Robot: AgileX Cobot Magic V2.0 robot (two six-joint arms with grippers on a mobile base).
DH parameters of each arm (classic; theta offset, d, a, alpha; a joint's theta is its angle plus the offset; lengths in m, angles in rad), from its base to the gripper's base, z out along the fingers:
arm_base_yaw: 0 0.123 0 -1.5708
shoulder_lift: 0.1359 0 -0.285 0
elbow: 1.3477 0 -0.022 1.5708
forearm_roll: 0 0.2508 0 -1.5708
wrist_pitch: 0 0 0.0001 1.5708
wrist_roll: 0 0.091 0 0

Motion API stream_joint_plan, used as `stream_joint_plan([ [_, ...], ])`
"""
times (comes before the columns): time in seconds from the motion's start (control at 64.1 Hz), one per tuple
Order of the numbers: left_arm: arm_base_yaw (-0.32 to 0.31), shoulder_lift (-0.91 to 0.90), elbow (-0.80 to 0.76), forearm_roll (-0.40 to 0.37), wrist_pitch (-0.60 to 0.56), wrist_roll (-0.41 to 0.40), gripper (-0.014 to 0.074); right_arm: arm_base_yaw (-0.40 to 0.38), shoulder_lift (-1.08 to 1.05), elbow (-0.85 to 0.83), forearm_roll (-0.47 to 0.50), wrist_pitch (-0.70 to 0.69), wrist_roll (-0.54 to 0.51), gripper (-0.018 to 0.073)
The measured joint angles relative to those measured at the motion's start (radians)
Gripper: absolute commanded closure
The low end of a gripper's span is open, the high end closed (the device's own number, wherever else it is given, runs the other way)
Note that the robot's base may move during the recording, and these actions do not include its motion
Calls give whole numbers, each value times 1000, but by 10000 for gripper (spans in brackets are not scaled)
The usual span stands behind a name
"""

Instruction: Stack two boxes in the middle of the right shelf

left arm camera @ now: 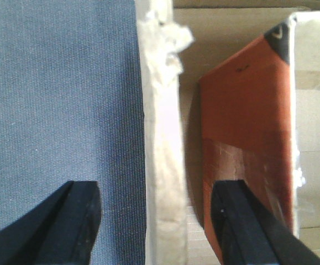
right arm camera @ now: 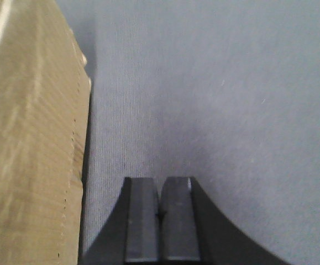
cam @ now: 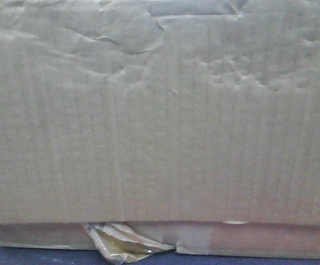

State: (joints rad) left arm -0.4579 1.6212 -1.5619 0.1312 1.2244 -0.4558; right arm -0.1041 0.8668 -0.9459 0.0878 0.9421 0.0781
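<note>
The large box (cam: 160,110) sits on the flat box (cam: 259,240), both on blue cloth (right arm camera: 215,99).
The left gripper (left arm camera: 155,190) gapes wide astride a taped cardboard edge (left arm camera: 162,138), holding nothing; the right gripper (right arm camera: 160,185) has its fingers pressed together, empty, beside a cardboard wall (right arm camera: 32,154), possibly the large box; open cloth stretches to its right.
</note>
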Motion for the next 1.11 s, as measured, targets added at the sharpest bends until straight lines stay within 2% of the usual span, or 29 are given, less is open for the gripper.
stream_joint_plan([
  [0.203, 0, 0, 0, 1, 0, 0, 258, 0, 176, -181, 5, 175, 22, 699],
  [0.296, 0, 0, 0, 1, 0, 0, 258, 28, 249, -276, -21, 227, 65, 699],
  [0.39, 0, 0, 0, 1, 0, 0, 258, 97, 304, -360, -88, 265, 133, 699],
  [0.515, 0, 0, 0, 1, 0, 0, 258, 228, 373, -471, -165, 274, 219, 699],
  [0.671, 0, 0, 0, 1, 0, 0, 258, 356, 452, -559, -185, 274, 283, 699],
  [0.827, 0, 0, 0, 2, 0, 0, 258, 437, 514, -571, -187, 278, 313, 697],
  [0.92, 0, 0, 0, 2, 0, 1, 258, 451, 546, -571, -185, 280, 327, 601],
  [0.983, 0, 0, 0, 3, 0, 1, 258, 451, 555, -571, -197, 280, 334, 477],
  [1.03, 0, 0, 0, 3, 0, 1, 258, 451, 559, -571, -201, 282, 336, 337],
  [1.108, 0, 0, 0, 3, 0, 1, 258, 453, 560, -571, -204, 282, 338, 229],
])
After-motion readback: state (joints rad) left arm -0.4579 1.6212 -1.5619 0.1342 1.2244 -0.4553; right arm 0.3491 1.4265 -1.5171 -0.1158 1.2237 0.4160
